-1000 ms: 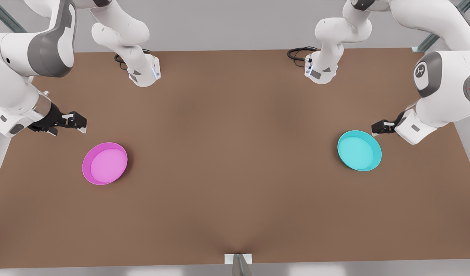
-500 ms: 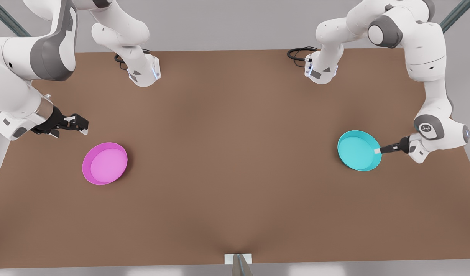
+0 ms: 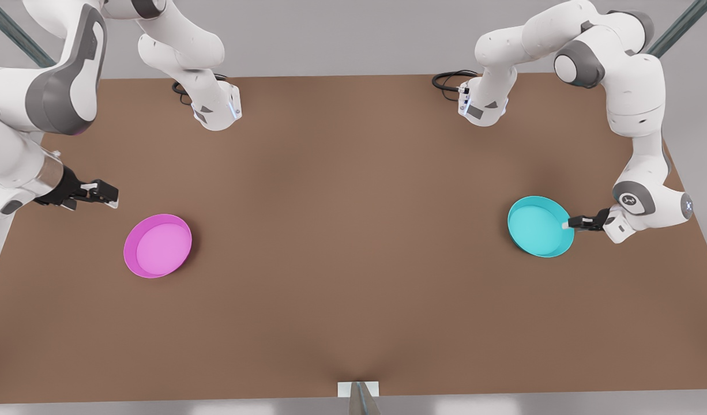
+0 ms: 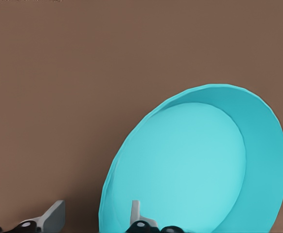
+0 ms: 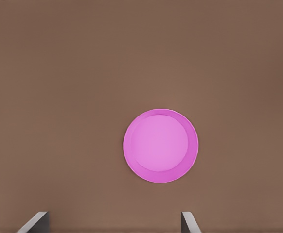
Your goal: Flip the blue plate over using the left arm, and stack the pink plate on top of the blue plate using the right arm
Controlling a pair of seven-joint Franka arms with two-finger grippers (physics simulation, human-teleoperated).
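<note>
Cyan blue plate (image 3: 540, 226): upright, unflipped, front view's right; left gripper (image 3: 568, 223) apart, straddling its rim. Pink plate (image 3: 157, 245): unstacked, front view's left (right gripper (image 3: 106, 195) apart, waiting above). Both steps outstanding.

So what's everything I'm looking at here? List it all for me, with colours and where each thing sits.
blue plate: one, turquoise, open side up on the table toward the front view's right.
pink plate: one, magenta, open side up on the table toward the front view's left.
table: one, brown, under both plates.
cables: black, coiled at the two arm bases on the far edge.
left claw: one, black with pale tips, open, one finger inside the blue plate's rim and one finger outside it.
right claw: one, open, hanging above the table beside the pink plate, not touching it.
</note>
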